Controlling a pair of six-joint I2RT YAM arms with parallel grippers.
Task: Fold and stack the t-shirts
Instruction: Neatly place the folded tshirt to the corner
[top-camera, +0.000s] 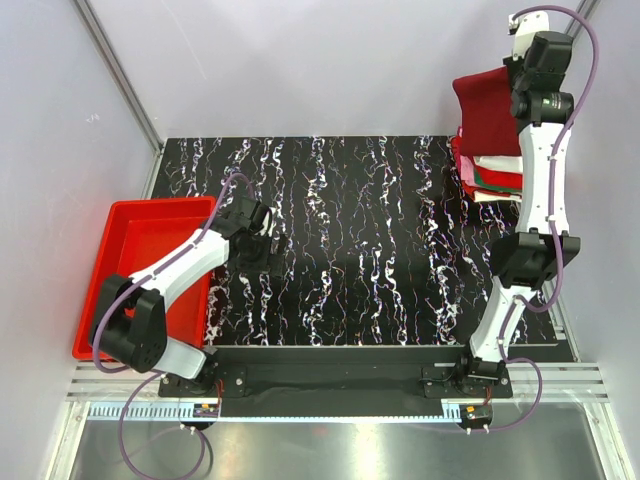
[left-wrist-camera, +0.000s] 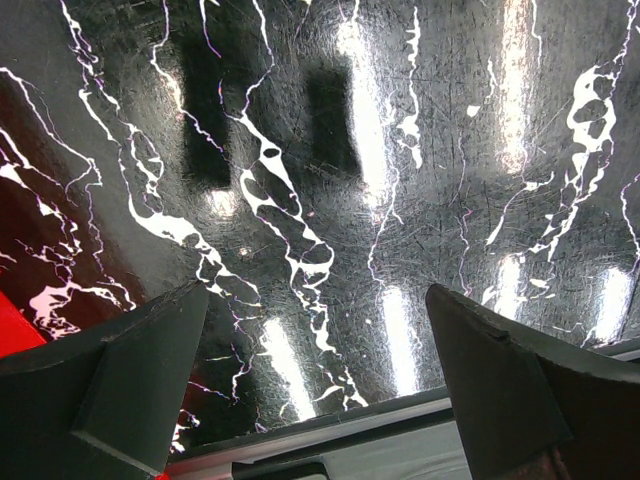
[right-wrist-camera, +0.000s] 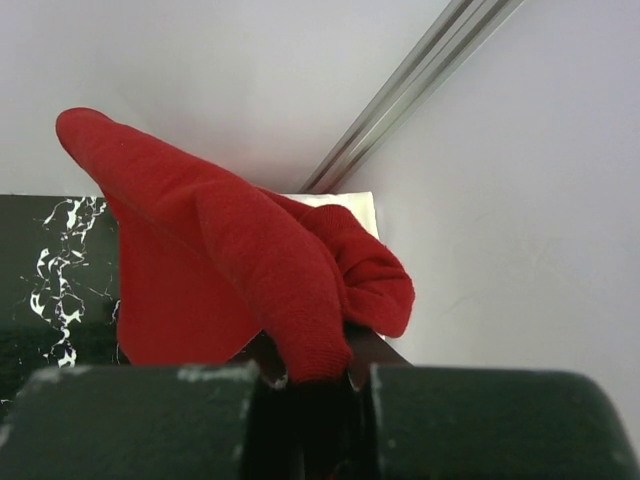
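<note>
Black marbled tabletop (top-camera: 350, 250), white walls behind. Top view: left gripper (top-camera: 262, 240) sits low over the tabletop at 9 o'clock, just beside red tray (top-camera: 140, 225). Right gripper (top-camera: 518, 85) at 1 o'clock holds maroon tee (top-camera: 487, 115) up over stack of folded tees (top-camera: 490, 175). Left wrist: jaws spread wide, nothing between them, bare tabletop below. Right wrist: jaws clamped on a fold of the maroon tee, cloth bunching toward 10 o'clock.

White links, black joints and a purple cable mark the left arm (top-camera: 185, 262) and right arm (top-camera: 540, 190).
</note>
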